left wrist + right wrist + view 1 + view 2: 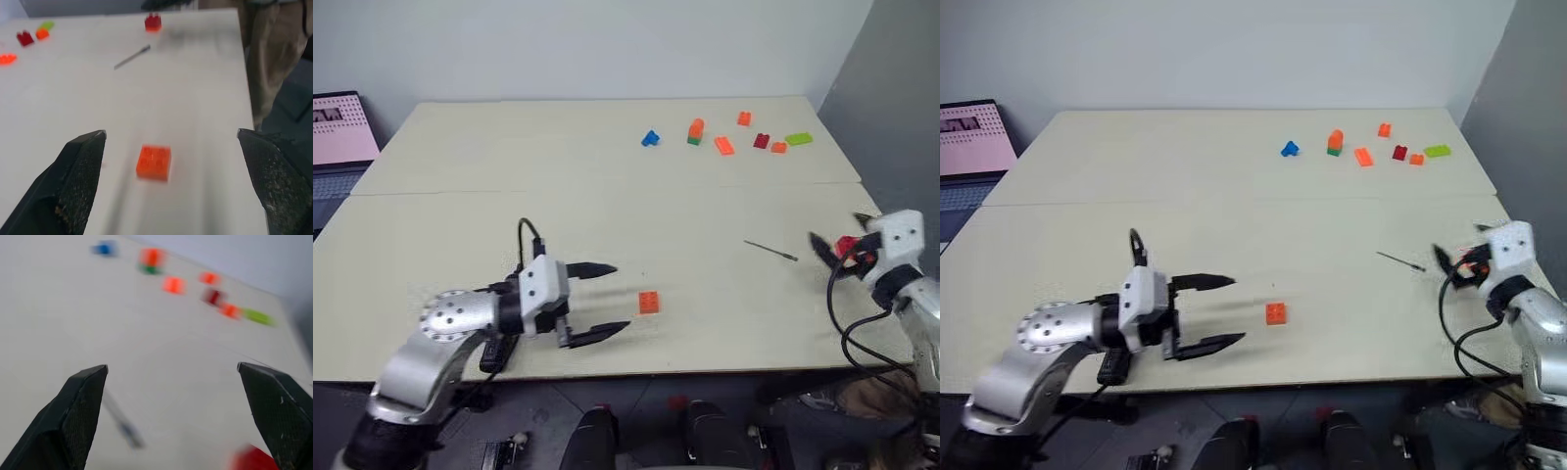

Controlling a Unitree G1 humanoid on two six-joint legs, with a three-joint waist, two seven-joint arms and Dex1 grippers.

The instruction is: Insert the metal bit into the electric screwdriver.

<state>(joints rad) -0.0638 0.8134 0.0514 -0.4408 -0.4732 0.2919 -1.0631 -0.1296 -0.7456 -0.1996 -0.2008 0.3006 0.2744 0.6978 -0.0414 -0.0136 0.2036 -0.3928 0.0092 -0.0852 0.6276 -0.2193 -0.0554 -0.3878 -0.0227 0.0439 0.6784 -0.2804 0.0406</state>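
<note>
The metal bit [771, 251] is a thin dark rod lying flat on the pale table [509, 157], right of the middle. My right gripper [835, 233] hangs just to its right near the table's right edge. It is open, with nothing between its fingers, and the blurred bit [121, 424] lies on the table ahead of them. At the front left my left gripper [623, 296] stands open and empty, pointing right toward the bit [132, 57] farther off. The electric screwdriver lies partly hidden under my left arm.
An orange brick [649, 303] lies just past my left fingertips. A small red brick [845, 245] sits by the right gripper. More bricks lie at the back right, among them blue [650, 138], orange-green [695, 131] and green [798, 138]. A laptop [337, 132] stands far left.
</note>
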